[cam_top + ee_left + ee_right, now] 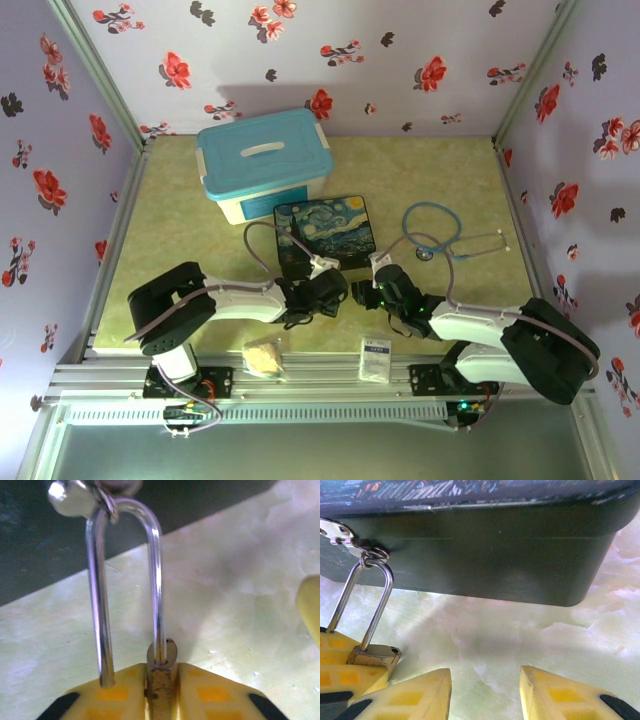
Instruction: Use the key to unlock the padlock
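My left gripper (161, 676) is shut on the small brass padlock (161, 656), whose narrow body is squeezed between the yellow fingers. Its silver shackle (156, 580) rises to the metal hasp (75, 497) of the dark Starry-Night box (325, 230). One shackle leg sits in the body. The other ends beside it, against the left finger. In the right wrist view the padlock (374, 655) shows an empty hole on top. My right gripper (485, 690) stands open over bare table in front of the box (485, 555), just right of the padlock. The key is hidden.
A white bin with a blue lid (265, 160) stands at the back left. A blue stethoscope (440, 235) lies right of the box. A white sachet (376, 358) and a tan lump (265, 355) rest near the front edge. Floral walls enclose three sides.
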`<act>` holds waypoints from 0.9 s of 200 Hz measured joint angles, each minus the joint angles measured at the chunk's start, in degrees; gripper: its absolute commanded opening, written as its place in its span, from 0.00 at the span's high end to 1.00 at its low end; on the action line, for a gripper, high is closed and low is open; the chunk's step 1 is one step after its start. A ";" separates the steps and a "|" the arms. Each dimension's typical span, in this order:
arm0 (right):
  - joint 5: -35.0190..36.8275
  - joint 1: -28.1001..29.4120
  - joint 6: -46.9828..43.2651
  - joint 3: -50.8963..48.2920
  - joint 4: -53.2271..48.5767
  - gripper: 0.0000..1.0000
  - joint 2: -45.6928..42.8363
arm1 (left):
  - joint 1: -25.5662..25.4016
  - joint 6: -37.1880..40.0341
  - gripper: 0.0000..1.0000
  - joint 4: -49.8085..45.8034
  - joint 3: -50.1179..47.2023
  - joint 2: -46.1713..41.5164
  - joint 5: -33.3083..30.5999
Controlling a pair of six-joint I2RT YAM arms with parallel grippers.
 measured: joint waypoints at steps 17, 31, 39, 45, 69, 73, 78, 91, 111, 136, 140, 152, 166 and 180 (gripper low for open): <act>-0.02 0.00 0.00 0.00 0.00 0.59 0.20 | 0.39 -0.28 0.81 1.03 -0.48 -0.17 1.51; 0.00 0.00 0.00 0.00 0.00 0.59 0.20 | 0.66 -0.50 0.82 1.90 -0.94 -0.35 2.34; 0.00 0.00 0.00 0.00 0.00 0.59 0.20 | 0.90 -0.81 0.81 2.45 -1.25 -0.50 2.86; -0.02 0.00 0.00 0.00 0.00 0.59 0.20 | 1.14 -1.11 0.80 3.13 -1.64 -0.59 3.37; -0.02 0.00 0.00 0.00 0.00 0.59 0.20 | 2.03 -2.25 0.70 5.16 -3.32 -0.94 4.92; -0.02 0.00 0.02 0.00 0.00 0.59 0.20 | 2.05 -2.64 0.69 5.55 -3.56 -0.94 5.09; 0.00 0.00 0.00 0.00 0.00 0.59 0.20 | 2.08 -2.78 0.67 5.99 -3.72 -1.03 5.27; 0.00 0.00 0.02 0.00 0.00 0.59 0.20 | 2.08 -3.23 0.62 6.12 -3.87 -1.51 5.27; 0.00 0.00 0.02 0.00 -0.02 0.59 0.20 | 2.08 -3.45 0.58 5.20 -4.46 -2.54 4.57; 0.02 0.00 0.00 0.00 -0.02 0.59 0.20 | 2.08 -3.39 0.54 3.74 -4.68 -3.89 3.54; 0.02 0.00 0.00 0.00 -0.02 0.59 0.20 | 2.05 -3.39 0.53 3.69 -4.72 -4.07 3.45; 0.02 0.00 0.02 0.00 -0.04 0.59 0.17 | 1.95 -3.39 0.49 3.41 -4.96 -4.92 2.93; 0.07 0.00 0.48 0.00 -0.48 0.58 -0.28 | 1.64 -3.39 0.46 2.75 -5.18 -6.47 1.99; 0.57 0.02 1.68 0.02 -2.05 0.57 -1.97 | 1.25 -3.43 0.43 2.27 -5.95 -9.25 0.76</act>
